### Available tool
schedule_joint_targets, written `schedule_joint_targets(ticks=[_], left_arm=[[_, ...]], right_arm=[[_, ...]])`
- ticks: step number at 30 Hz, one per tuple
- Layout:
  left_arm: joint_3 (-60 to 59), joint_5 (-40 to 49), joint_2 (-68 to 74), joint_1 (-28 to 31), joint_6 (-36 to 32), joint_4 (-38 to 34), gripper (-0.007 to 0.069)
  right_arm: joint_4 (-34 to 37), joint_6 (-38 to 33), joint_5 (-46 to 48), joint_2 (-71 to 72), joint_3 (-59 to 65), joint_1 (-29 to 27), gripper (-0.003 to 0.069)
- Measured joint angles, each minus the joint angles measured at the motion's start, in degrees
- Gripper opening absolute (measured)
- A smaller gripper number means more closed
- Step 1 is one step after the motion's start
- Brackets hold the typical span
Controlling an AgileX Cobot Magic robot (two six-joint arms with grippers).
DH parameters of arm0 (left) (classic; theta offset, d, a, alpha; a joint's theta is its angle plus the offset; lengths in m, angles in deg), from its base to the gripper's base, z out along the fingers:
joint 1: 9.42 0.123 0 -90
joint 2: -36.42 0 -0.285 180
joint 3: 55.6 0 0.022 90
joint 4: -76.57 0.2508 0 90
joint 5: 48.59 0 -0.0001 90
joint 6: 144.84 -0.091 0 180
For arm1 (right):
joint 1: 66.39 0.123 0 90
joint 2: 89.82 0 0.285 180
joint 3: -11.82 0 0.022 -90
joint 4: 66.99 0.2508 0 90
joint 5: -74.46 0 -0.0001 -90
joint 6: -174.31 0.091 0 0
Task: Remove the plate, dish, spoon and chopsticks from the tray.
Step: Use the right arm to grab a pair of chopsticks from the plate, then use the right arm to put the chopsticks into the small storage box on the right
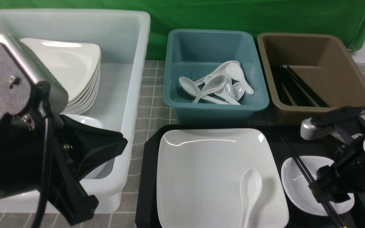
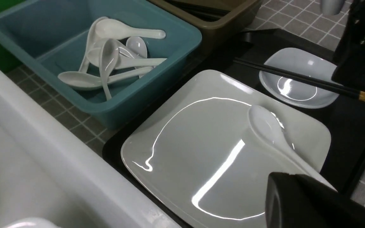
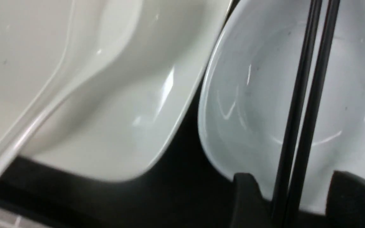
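Chopsticks point(image 3: 298, 95) lie between the parted jaws of the right tool point(image 3: 299, 190), across the dish point(image 3: 249, 95) beneath it; plate point(image 1: 201, 174), bearing the spoon point(image 1: 250, 186), sits beside it on the tray point(image 1: 146, 177). Left tool point(image 2: 284, 196) is closed, empty.

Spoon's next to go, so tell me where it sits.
In the front view the spoon lies on the plate, toward its near right corner, left of the dish.
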Motion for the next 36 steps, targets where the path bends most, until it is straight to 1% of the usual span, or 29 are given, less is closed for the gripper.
schedule_joint_targets(ticks=[7, 14, 15, 16, 17, 18, 19, 21, 26, 29, 30, 33, 36], left_arm=[[0.0, 0.1, -1.9, 0.0, 0.0, 0.4, 0.002], [0.0, 0.1, -1.8, 0.0, -0.3, 0.6, 0.002], [0.0, 0.1, -1.8, 0.0, -0.3, 0.6, 0.002], [0.0, 0.1, -1.8, 0.0, -0.3, 0.6, 0.002], [0.0, 0.2, -1.8, 0.0, -0.3, 0.6, 0.002], [0.0, 0.3, -1.8, 0.0, -0.4, 0.6, 0.002], [0.0, 0.4, -1.8, 0.0, -0.4, 0.7, 0.002], [0.0, 0.4, -1.8, 0.0, -0.5, 0.9, 0.002], [0.0, 0.6, -1.8, 0.0, -0.5, 1.4, 0.002], [0.0, 0.6, -1.8, 0.0, -0.5, 1.4, 0.002], [0.0, 0.6, -1.8, 0.0, -0.5, 1.5, 0.002], [0.0, -1.1, -1.8, 0.0, -0.5, 1.5, 0.002], [0.0, -4.6, -1.8, 0.0, -0.5, 1.1, 0.002]], right_arm=[[-0.1, 0.2, -6.4, -9.4, -0.3, -4.3, 0.038], [-0.3, 0.0, -7.5, -14.0, -2.3, -4.8, 0.0372], [-0.3, -0.1, -7.5, -14.3, -2.6, -4.8, 0.0357], [-0.3, -0.2, -7.7, -14.4, -2.8, -4.8, 0.0319], [-0.3, -0.2, -7.7, -14.4, -2.8, -4.8, 0.0319], [-0.3, -0.7, -7.6, -14.4, -3.0, -4.8, 0.0248], [-0.3, -0.9, -7.5, -14.4, -3.0, -4.8, 0.0222], [-0.3, -2.5, -6.9, -14.4, -3.0, -4.8, 0.0125], [-0.2, -4.7, -4.4, -13.7, -3.0, -4.8, 0.0125], [0.1, -5.8, -1.2, -11.3, -3.3, -4.2, 0.0125], [0.8, -7.2, 0.6, -9.3, -3.9, -3.4, 0.0125], [5.5, -10.9, 3.0, -6.2, -6.6, -2.0, 0.0125], [11.5, -13.6, 4.0, -5.5, -13.0, -2.5, 0.0125]])
